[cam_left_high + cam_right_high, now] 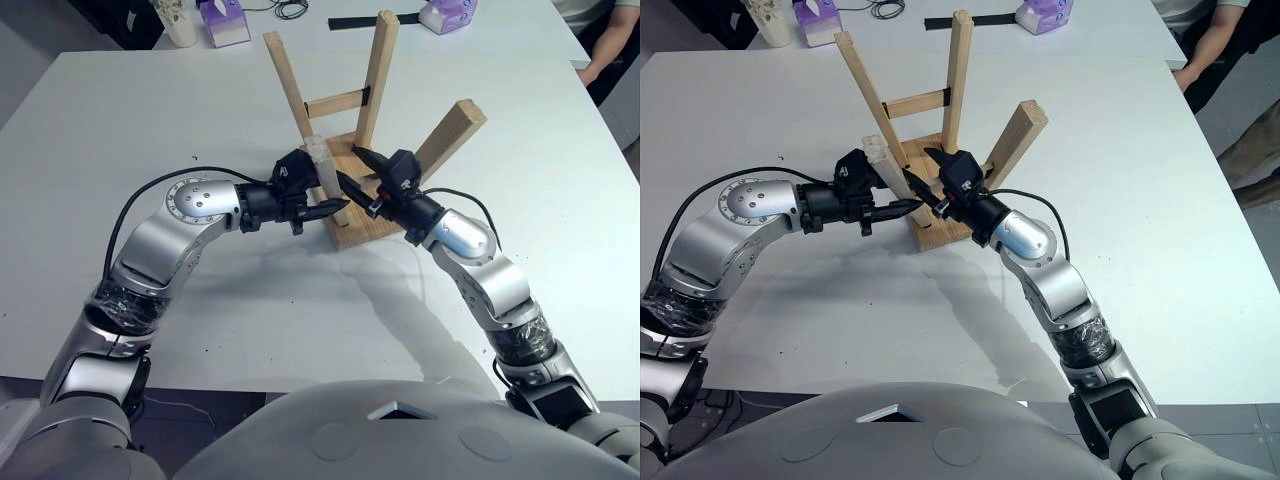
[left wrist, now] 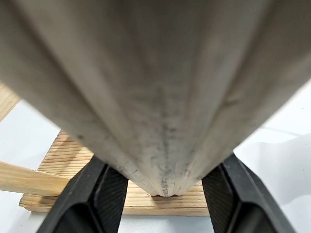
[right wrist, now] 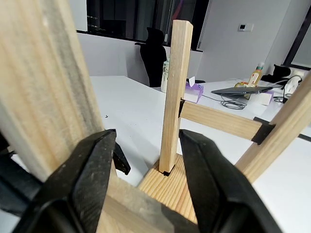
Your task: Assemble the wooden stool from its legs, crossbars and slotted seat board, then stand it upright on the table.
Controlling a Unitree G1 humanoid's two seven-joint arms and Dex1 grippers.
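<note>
Stool (image 1: 352, 228) lies seat-down between both grippers, four legs (image 1: 380, 70) up, one crossbar (image 1: 335, 102) joining the far two. Left gripper (image 1: 325, 190) is clamped on the near pale leg (image 1: 319, 165); right gripper (image 1: 352, 168), fingers apart, hovers just beside it.

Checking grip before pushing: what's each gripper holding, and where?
Left gripper clamps the greyish leg around its middle, above the seat board. Right gripper is open, holding nothing.

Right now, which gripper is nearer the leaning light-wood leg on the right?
Right. The right gripper is beside the leaning leg; the left gripper, across the wooden seat board, holds a pale leg.
</note>
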